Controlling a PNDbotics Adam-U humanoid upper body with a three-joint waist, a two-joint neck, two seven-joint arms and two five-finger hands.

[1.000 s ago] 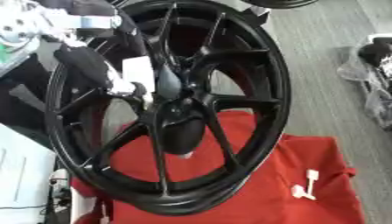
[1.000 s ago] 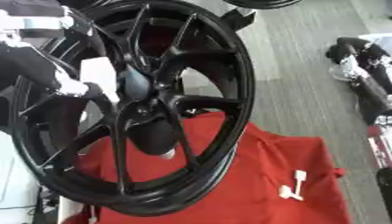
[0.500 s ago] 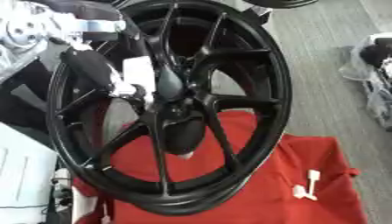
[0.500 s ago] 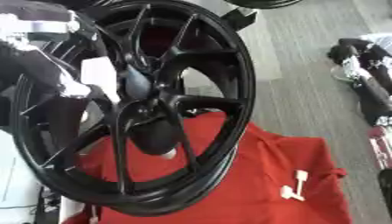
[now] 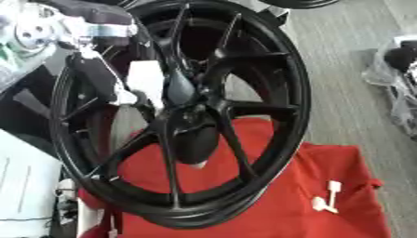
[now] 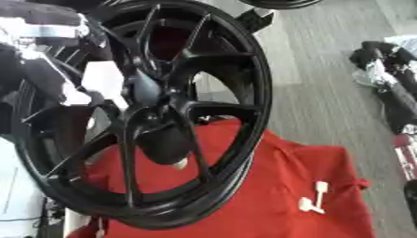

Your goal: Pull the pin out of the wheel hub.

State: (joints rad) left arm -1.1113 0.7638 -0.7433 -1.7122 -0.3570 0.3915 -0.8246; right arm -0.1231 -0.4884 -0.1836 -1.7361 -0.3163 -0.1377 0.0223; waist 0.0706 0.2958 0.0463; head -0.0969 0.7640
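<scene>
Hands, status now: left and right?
Left hand: at the wheel hub beside a white piece; open or closed cannot be told.
Right hand: not in view.

workshop or lab, grey carpet floor (image 5: 342, 93), second wheel (image 6: 281, 3) behind

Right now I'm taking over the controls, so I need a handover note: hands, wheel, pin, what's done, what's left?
Left hand: at the hub, beside a white piece; I cannot tell whether it grips it.
Right hand: not in view.
Wheel: lying face up over the red cloth. A small white part lies on the cloth to its right.
Done: hand brought to the hub.
Left: the pull, apparently.
</scene>
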